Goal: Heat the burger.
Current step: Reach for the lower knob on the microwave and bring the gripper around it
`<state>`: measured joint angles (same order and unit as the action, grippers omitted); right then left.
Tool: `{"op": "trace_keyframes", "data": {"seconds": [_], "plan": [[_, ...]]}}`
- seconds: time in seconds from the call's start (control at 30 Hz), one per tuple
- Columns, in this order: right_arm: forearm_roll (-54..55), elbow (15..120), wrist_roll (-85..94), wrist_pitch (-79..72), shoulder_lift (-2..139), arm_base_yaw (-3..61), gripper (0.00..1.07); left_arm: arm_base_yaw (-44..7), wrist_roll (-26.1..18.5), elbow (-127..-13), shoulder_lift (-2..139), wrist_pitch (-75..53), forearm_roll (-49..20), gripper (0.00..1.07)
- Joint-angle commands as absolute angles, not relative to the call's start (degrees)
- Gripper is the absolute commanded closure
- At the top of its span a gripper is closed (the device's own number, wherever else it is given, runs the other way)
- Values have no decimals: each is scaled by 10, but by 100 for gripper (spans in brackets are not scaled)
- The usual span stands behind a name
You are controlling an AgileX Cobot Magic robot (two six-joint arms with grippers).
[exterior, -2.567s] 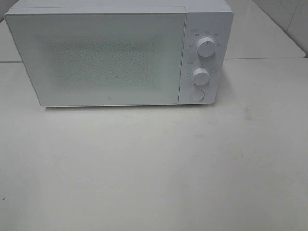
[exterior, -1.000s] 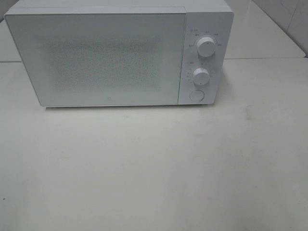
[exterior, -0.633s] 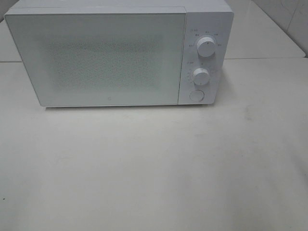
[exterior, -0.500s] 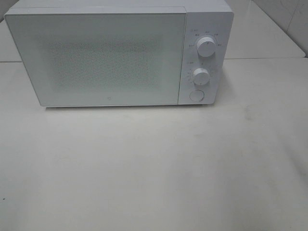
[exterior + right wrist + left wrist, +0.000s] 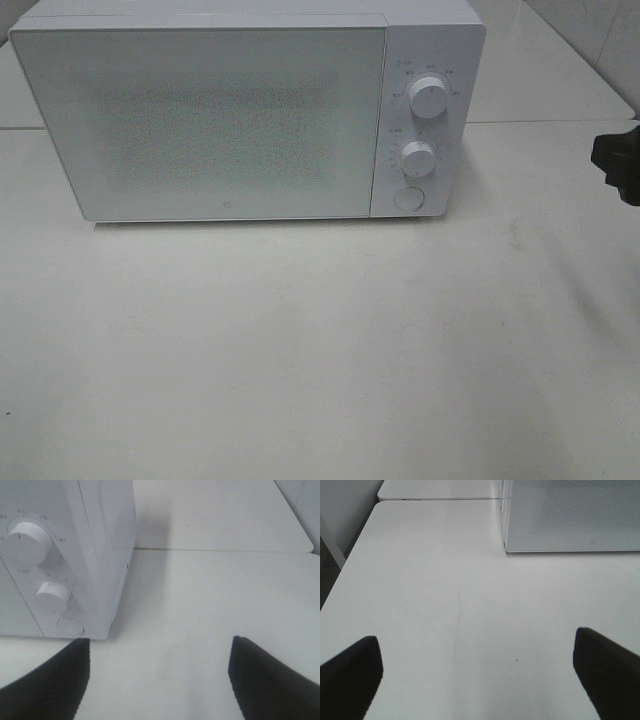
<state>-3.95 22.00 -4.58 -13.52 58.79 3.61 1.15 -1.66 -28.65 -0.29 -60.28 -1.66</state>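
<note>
Sitting on white table (image 5: 320, 360): white microwave (image 5: 220, 120), door shut, at the rear.
Control panel: upper dial (image 5: 428, 98), lower dial (image 5: 418, 158), round button (image 5: 408, 198) beneath.
Left gripper (image 5: 475, 642): jaws wide apart, holding nothing, over the table near microwave's door-side front corner.
Right gripper (image 5: 160, 645): jaws apart, holding nothing, facing microwave's panel-side corner.
Right arm (image 5: 618, 165): dark part at high view's right edge.
Burger: out of sight; whereabouts cannot be told.

Burger hidden, out of every view
</note>
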Motion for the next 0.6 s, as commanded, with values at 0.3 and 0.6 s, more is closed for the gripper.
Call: {"op": "trace_keyframes", "data": {"seconds": [0.3,0.6], "plan": [[-37,219,-42,-327,680,36,34,12,-13,-285,-17,-595,-19,9],[101,193,56,-484,758,119,34,12,-13,-285,-17,-595,-19,9]]}}
